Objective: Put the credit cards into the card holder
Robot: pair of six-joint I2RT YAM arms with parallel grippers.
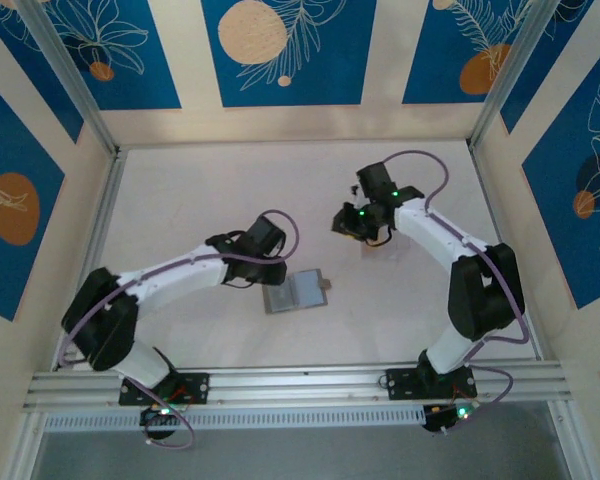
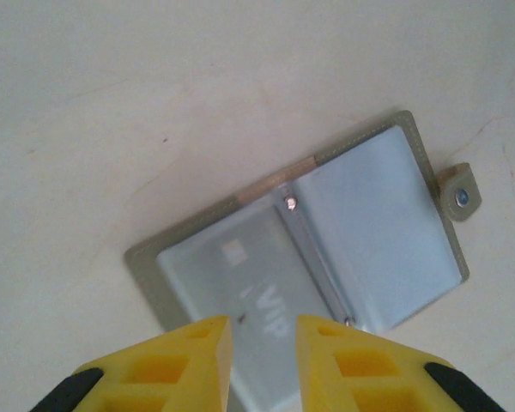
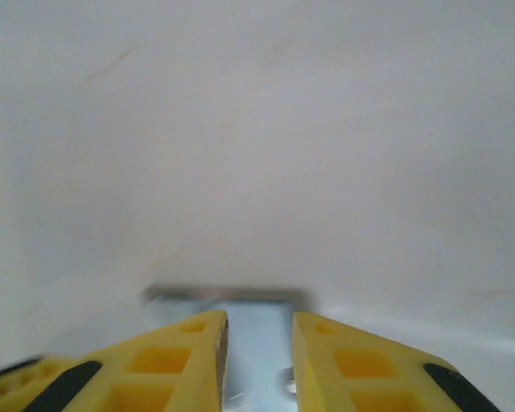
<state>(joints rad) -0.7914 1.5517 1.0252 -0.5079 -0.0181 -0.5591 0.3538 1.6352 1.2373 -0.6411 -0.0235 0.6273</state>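
Two YAM arms reach over one pale table (image 1: 230,180) in the top view, and one grey card holder (image 1: 298,291) lies open on it just below the centre of the frame, between the two wrists.

At the bottom of the left wrist view, the left gripper (image 2: 264,324) hangs over the holder's near edge. Its two yellow fingers (image 2: 180,365) stand a narrow gap apart with nothing pinched between them. The holder shows two clear pockets, one on each side of a riveted spine. One pale credit card (image 2: 240,279) marked "VIP" sits in the left-hand pocket. One small snap tab (image 2: 460,194) juts from the holder's right edge.

The right gripper (image 1: 358,222) sits right of centre in the top view, well apart from the holder. In the right wrist view its two yellow fingers (image 3: 360,365) also stand a narrow gap apart at the bottom of the frame. One pale bluish flat thing (image 3: 257,343), blurred, shows between and behind them. Whether it is a card, and whether it is gripped, cannot be told.
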